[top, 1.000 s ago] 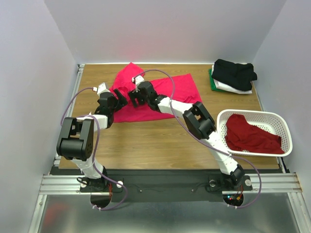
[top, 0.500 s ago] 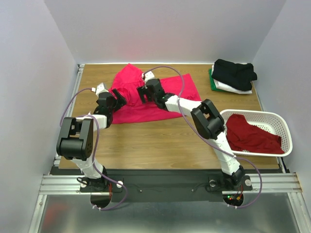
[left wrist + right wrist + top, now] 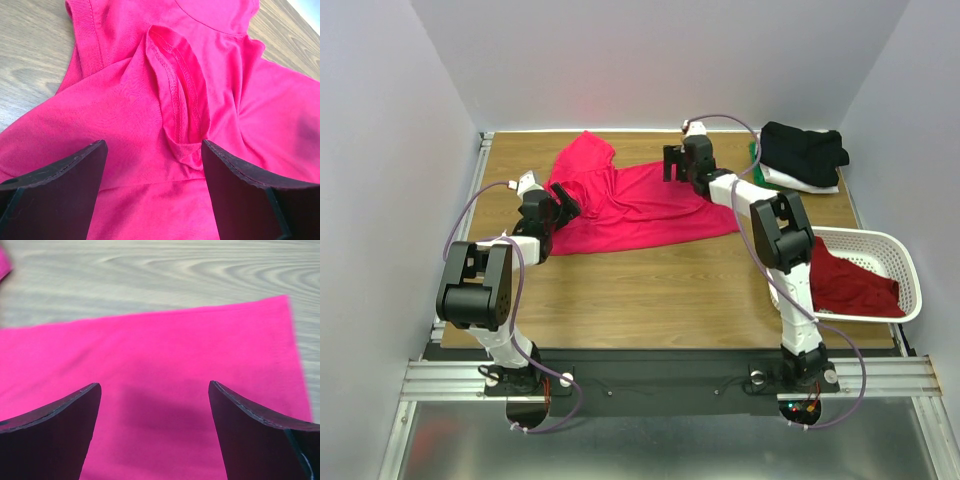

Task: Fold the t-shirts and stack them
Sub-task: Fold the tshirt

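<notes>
1. A bright pink-red t-shirt (image 3: 640, 205) lies spread and wrinkled across the far middle of the wooden tabletop (image 3: 650, 300), one sleeve pointing toward the far edge.
2. My left claw (image 3: 563, 207) sits low over the shirt's left end, its jaws spread wide and gripping nothing. My left wrist camera shows a puckered, stitched fold of pink cloth between my two dark fingers (image 3: 60, 185).
3. My right claw (image 3: 672, 163) hangs over the shirt's far right part, jaws likewise spread wide and empty. Beneath it I see flat pink cloth, a straight hem edge, and bare wood beyond.
4. In the far right corner sits a folded stack of shirts (image 3: 803, 152), black on top, white and green underneath.
5. A white perforated basket (image 3: 905, 250) at the right edge holds a crumpled darker red t-shirt (image 3: 850, 285).
</notes>
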